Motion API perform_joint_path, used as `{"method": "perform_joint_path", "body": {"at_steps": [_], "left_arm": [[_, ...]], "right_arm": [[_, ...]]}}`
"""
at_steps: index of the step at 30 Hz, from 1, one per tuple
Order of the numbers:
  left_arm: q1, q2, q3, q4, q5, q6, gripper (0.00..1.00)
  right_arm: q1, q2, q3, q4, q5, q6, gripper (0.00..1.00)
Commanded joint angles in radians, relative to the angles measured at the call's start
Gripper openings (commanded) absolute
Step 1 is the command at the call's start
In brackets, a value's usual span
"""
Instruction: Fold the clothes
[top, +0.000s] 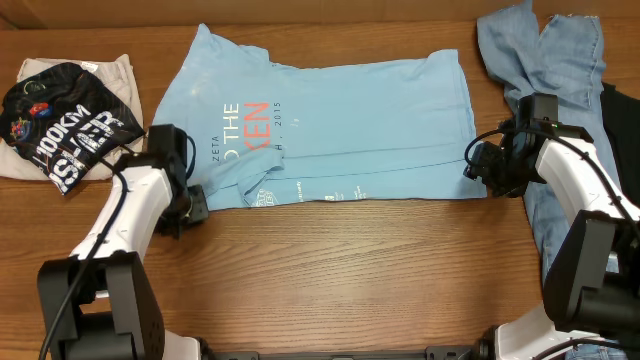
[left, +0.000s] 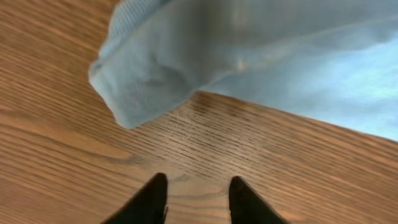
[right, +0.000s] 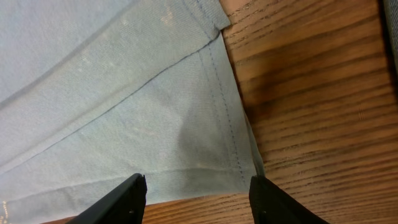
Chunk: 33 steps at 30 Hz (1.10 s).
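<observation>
Wooden table (top: 330, 270) under you, with the sky-blue T-shirt (top: 370, 120) lying partly folded across its far middle. Your left gripper (left: 198, 199) is spread and empty over bare wood beside the near-left corner; your right gripper (right: 198, 199) gapes over the near-right hem corner, pinching nothing

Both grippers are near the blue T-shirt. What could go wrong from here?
1. The left gripper is open over the table. The bunched sleeve lies ahead, so a grasp there may drag the T-shirt askew.
2. The right gripper is open over the layered hem corner and may pinch only one layer.
3. The jeans lie close beside that gripper and could get caught.
</observation>
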Motion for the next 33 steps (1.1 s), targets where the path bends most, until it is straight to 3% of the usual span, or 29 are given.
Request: {"method": "perform_joint_path", "body": {"at_steps": [1,10,19,27,30,33], "left_arm": [[0.006,0.006,-0.039,0.047,-0.026,-0.04,0.42],[0.008,0.006,-0.177,0.268,-0.189,-0.113,0.42],[0.02,0.006,-0.241,0.444,-0.203,-0.175,0.49],[0.02,0.006,-0.243,0.468,-0.275,-0.174,0.51],[0.02,0.006,-0.243,0.463,-0.283,-0.171,0.52],[0.02,0.006,-0.243,0.457,-0.274,-0.171,0.52]], "right_arm": [[0.001,0.002,0.001,0.004,0.009,-0.002,0.57],[0.001,0.002,0.001,0.001,0.009,-0.002,0.57],[0.001,0.002,0.001,0.0,0.009,-0.002,0.57],[0.002,0.002,0.001,-0.003,-0.001,-0.007,0.56],[0.007,0.002,0.006,-0.006,-0.055,-0.07,0.46],[0.023,-0.006,0.036,-0.006,-0.034,-0.076,0.46]]}}
